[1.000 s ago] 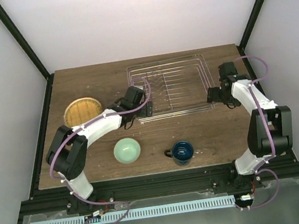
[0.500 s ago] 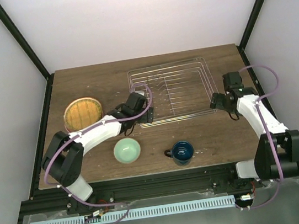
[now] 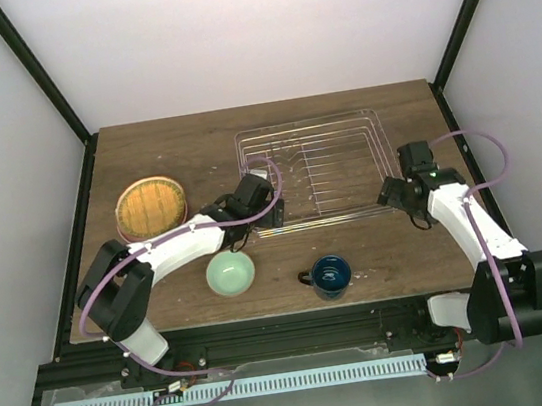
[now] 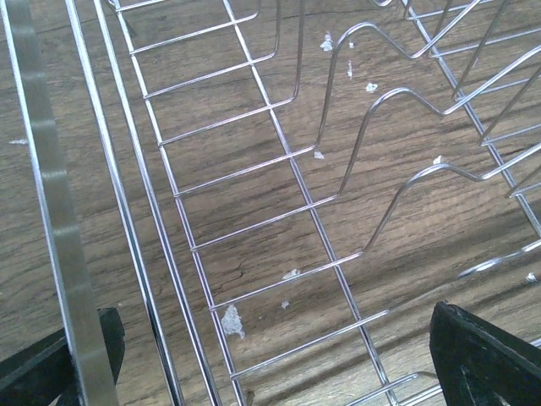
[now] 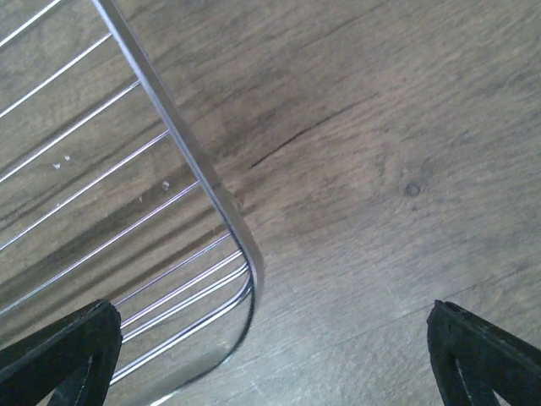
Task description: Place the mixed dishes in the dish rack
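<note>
The dish rack (image 3: pixel 322 171), a silver wire rack, lies empty at the back middle of the table. My left gripper (image 3: pixel 270 213) is open at its near-left corner. In the left wrist view the rack's flat rim (image 4: pixel 51 220) runs just inside the left finger (image 4: pixel 51 372), and the wire floor (image 4: pixel 292 173) lies between the jaws. My right gripper (image 3: pixel 391 191) is open at the near-right corner, with the rounded rack corner (image 5: pixel 245 271) between its fingers (image 5: pixel 486 359). A mint-green bowl (image 3: pixel 230 272) and a dark blue mug (image 3: pixel 330 275) stand near the front. A round yellowish plate (image 3: pixel 150 206) lies at the left.
The wooden table (image 3: pixel 162 148) is framed by black posts and white walls on three sides. The bowl sits close under the left forearm (image 3: pixel 180 241). The mug's handle points left.
The rack has slid a little toward the near edge. Both open grippers at its near corners moved nearer with it, and the right arm drew back toward its base.
</note>
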Robot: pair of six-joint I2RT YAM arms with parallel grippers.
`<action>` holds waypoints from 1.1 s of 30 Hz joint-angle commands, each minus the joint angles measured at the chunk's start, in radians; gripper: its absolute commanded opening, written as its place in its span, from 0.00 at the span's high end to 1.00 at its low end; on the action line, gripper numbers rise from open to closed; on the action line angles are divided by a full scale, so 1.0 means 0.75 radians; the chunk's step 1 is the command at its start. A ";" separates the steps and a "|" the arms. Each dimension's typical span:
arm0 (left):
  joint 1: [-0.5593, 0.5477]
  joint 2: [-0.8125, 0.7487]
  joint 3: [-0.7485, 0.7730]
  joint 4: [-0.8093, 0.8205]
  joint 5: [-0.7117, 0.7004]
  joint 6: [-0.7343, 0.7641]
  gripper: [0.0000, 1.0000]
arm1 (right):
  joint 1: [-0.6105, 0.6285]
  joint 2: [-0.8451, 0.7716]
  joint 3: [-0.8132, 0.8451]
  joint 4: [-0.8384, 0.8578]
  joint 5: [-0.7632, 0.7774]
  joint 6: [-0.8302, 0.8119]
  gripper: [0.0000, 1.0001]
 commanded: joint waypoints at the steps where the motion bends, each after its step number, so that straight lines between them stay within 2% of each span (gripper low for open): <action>1: -0.031 0.016 -0.059 -0.098 0.022 0.017 0.00 | 0.055 0.001 -0.024 -0.141 0.033 0.120 0.00; 12: -0.045 -0.002 -0.069 -0.113 0.031 0.010 0.00 | 0.172 0.124 0.036 -0.415 0.198 0.380 0.00; 16: -0.070 -0.036 -0.086 -0.135 0.021 -0.001 0.00 | 0.184 0.119 -0.003 -0.430 0.202 0.410 0.00; 27: -0.140 -0.190 -0.200 -0.177 -0.005 -0.080 0.00 | 0.187 0.079 0.014 -0.395 0.161 0.357 0.00; 33: -0.140 -0.202 -0.187 -0.188 -0.029 -0.079 0.00 | 0.189 0.011 0.073 -0.348 0.159 0.265 0.00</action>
